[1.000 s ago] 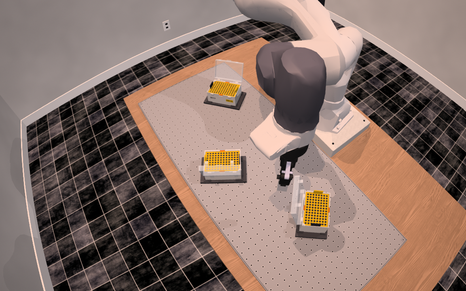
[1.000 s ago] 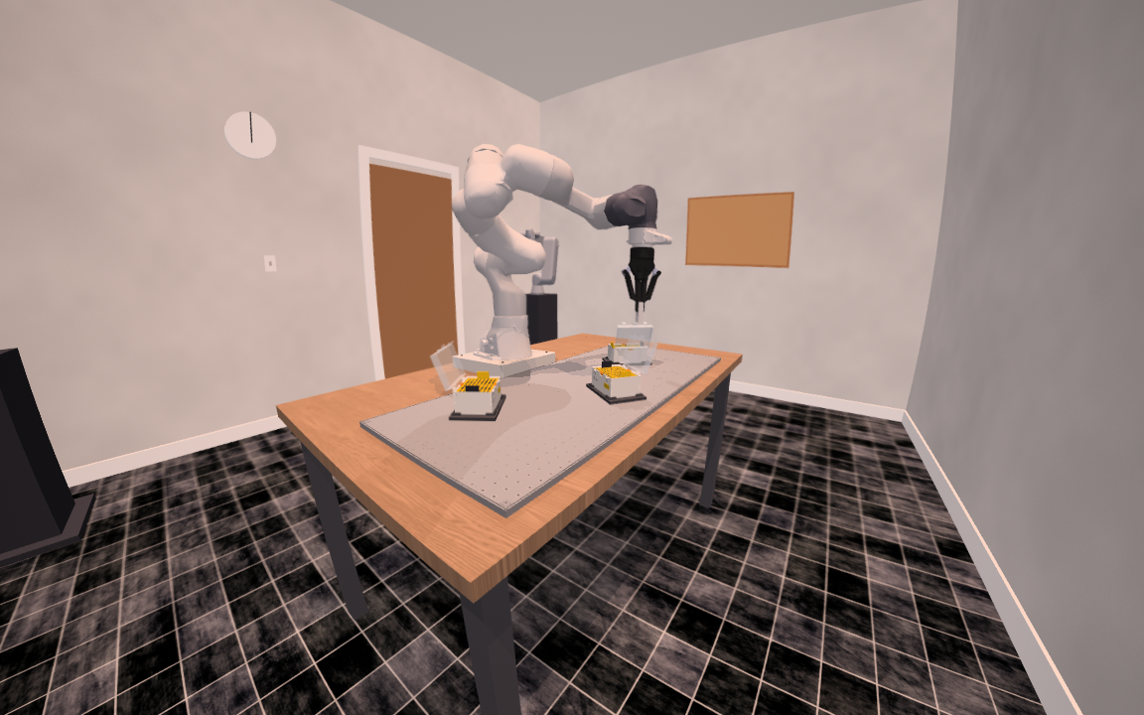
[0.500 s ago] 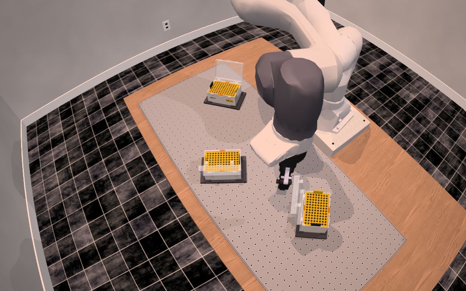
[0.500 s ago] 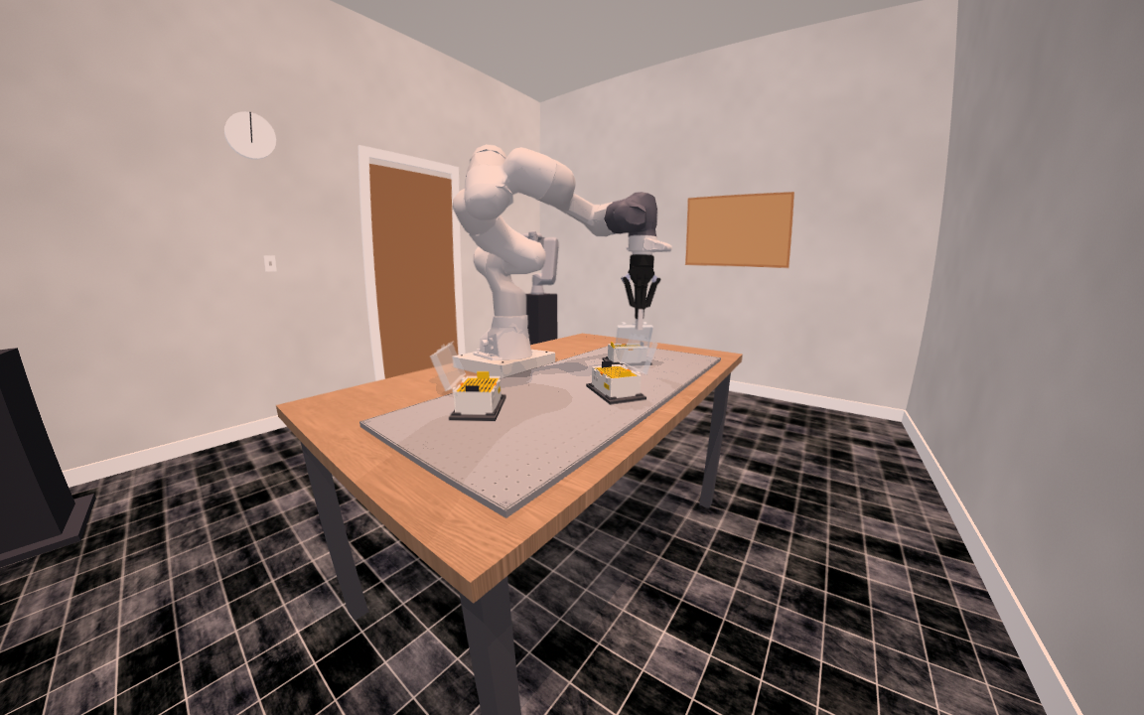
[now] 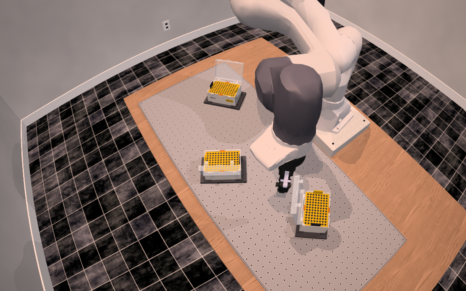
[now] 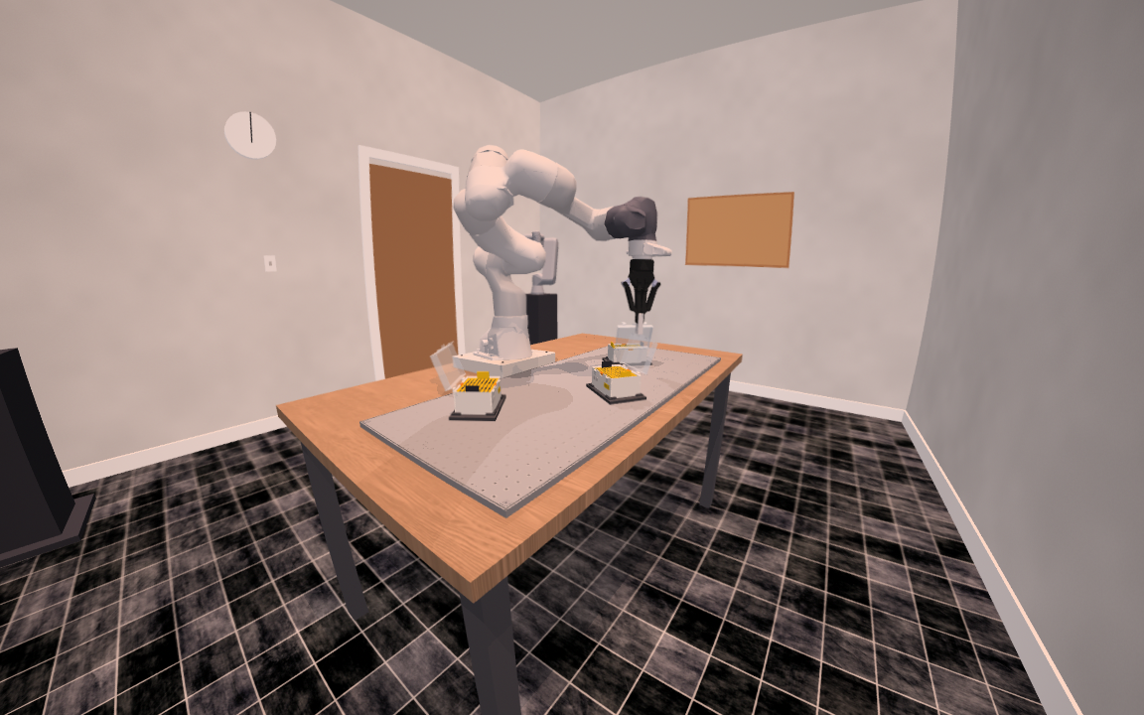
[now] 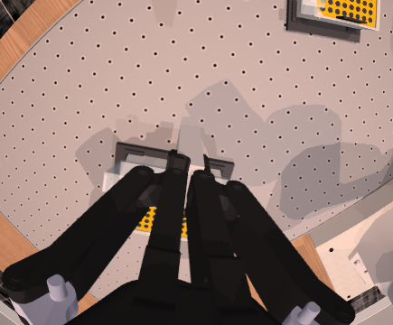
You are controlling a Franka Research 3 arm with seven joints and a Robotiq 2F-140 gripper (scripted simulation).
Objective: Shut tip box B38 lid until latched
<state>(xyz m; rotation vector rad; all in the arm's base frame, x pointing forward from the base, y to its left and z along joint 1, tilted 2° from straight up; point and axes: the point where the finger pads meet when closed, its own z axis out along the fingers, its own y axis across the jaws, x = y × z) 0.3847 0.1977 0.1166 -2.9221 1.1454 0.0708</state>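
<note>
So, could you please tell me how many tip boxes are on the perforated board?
3: one at the far end, one mid-board near the edge, one beside the claw. None appears hidden.

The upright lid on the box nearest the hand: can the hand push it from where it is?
Probably yes. The shut hand hangs just beside the raised lid, on its outer face, with nothing visible between them.
</note>
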